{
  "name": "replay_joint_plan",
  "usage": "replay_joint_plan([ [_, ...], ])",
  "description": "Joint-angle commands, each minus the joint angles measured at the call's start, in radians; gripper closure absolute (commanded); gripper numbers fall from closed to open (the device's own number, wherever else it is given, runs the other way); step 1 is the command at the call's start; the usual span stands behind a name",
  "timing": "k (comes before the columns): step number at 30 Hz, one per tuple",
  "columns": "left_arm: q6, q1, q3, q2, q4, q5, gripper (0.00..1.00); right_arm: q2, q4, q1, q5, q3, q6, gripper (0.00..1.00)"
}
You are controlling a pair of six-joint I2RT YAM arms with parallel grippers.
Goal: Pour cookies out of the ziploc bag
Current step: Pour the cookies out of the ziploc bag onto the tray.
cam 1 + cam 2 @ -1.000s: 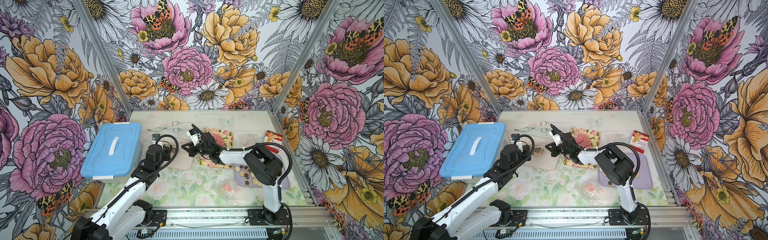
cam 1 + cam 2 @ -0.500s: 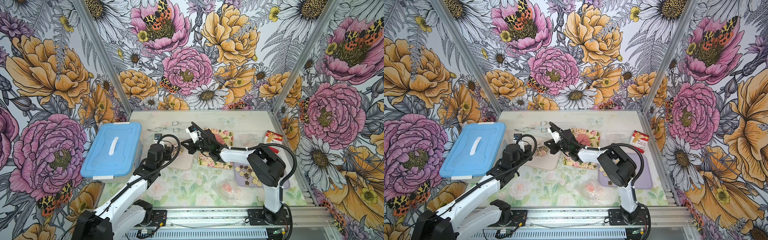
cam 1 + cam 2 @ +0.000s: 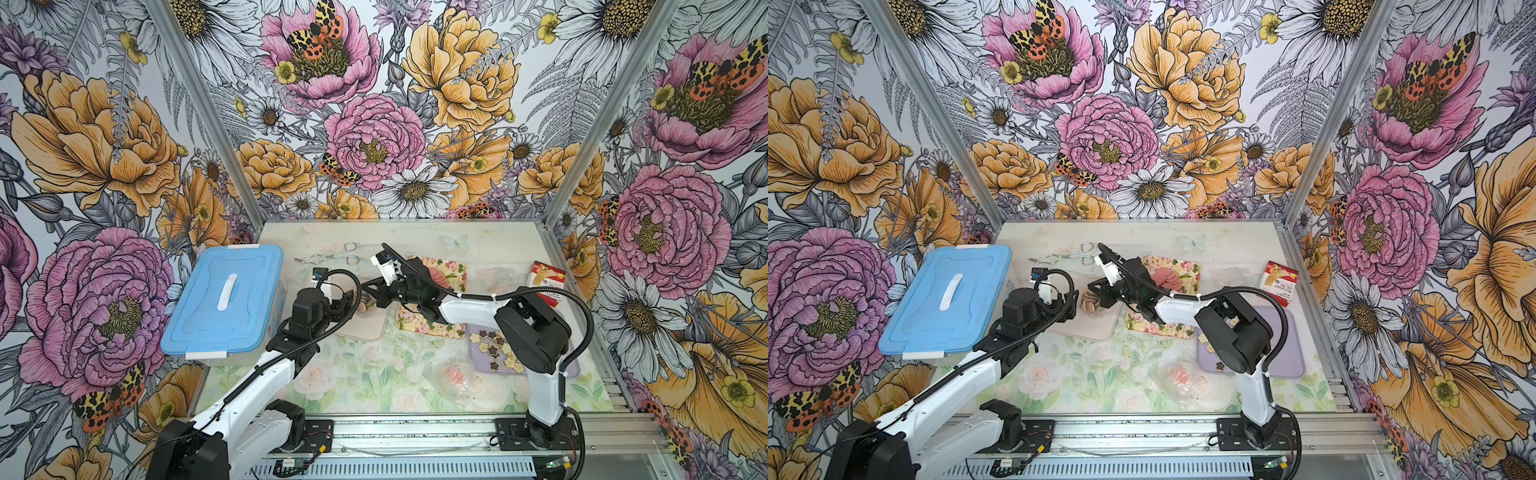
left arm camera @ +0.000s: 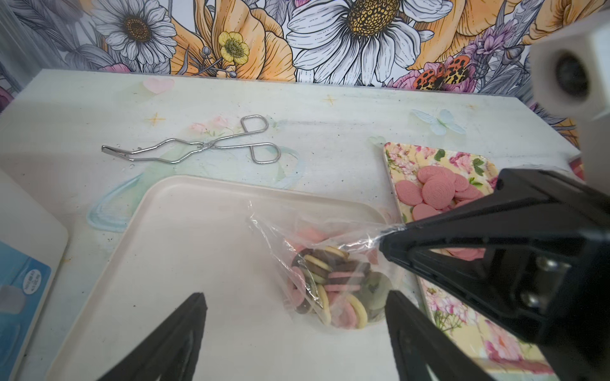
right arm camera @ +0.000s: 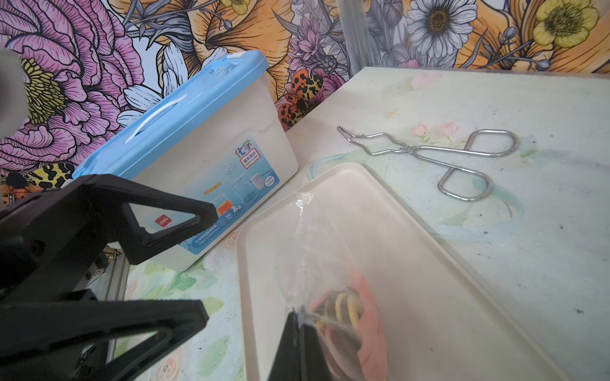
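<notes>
The clear ziploc bag [image 4: 333, 257] hangs from my right gripper above a beige tray [image 4: 185, 231] with pink, brown and yellow ring-centred cookies [image 4: 333, 280] bunched inside it. My right gripper [image 5: 298, 316] is shut on a pinch of the bag's film beside the cookies; the left wrist view shows its tip [image 4: 384, 244] holding the stretched plastic. My left gripper [image 4: 295, 297] stands open just in front of the bag, fingers apart on either side, touching nothing. In both top views the two grippers [image 3: 347, 301] [image 3: 368, 291] meet over the tray's back right corner, at the cookies [image 3: 1090, 301].
A blue-lidded box [image 3: 224, 299] stands left of the tray. Metal tongs [image 3: 332, 255] lie behind it. A floral tray [image 3: 440, 270] with pink discs is to the right. A purple tray [image 3: 494, 345] holds star cookies. An empty bag [image 3: 461, 380] and a red packet [image 3: 546, 282] lie nearby.
My left gripper has opened and let go of the bag. The right gripper has risen slightly and stays shut on the bag.
</notes>
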Motion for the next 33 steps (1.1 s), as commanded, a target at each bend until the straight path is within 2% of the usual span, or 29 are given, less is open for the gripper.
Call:
replay_joint_plan([
  [1, -0.038, 0.015, 0.045, 0.086, 0.001, 0.085, 0.11, -0.006, 0.03, -0.003, -0.015, 0.001, -0.015, 1.0],
  [4, -0.053, 0.013, 0.07, 0.149, -0.004, 0.108, 0.08, -0.01, 0.039, -0.003, -0.016, -0.004, -0.015, 1.0],
  [13, -0.049, 0.029, 0.055, 0.19, 0.089, 0.094, 0.04, -0.018, 0.073, -0.002, -0.055, -0.011, 0.014, 1.0],
  [18, -0.065, 0.029, 0.069, 0.255, 0.112, 0.099, 0.06, -0.032, 0.096, -0.002, -0.064, -0.028, 0.02, 1.0],
  [23, -0.077, 0.036, 0.021, 0.243, 0.219, 0.091, 0.11, -0.03, 0.108, -0.002, -0.081, -0.033, 0.028, 1.0],
  [25, -0.08, 0.046, 0.005, 0.249, 0.26, 0.108, 0.15, -0.028, 0.117, -0.002, -0.088, -0.032, 0.034, 1.0],
  [28, -0.084, 0.062, 0.01, 0.282, 0.279, 0.159, 0.27, -0.027, 0.124, -0.003, -0.089, -0.032, 0.04, 1.0],
  [30, -0.081, 0.06, 0.015, 0.295, 0.28, 0.167, 0.44, -0.026, 0.124, -0.003, -0.09, -0.034, 0.04, 1.0],
  [33, -0.078, 0.061, 0.005, 0.281, 0.296, 0.178, 0.56, -0.023, 0.137, -0.004, -0.084, -0.036, 0.05, 1.0],
])
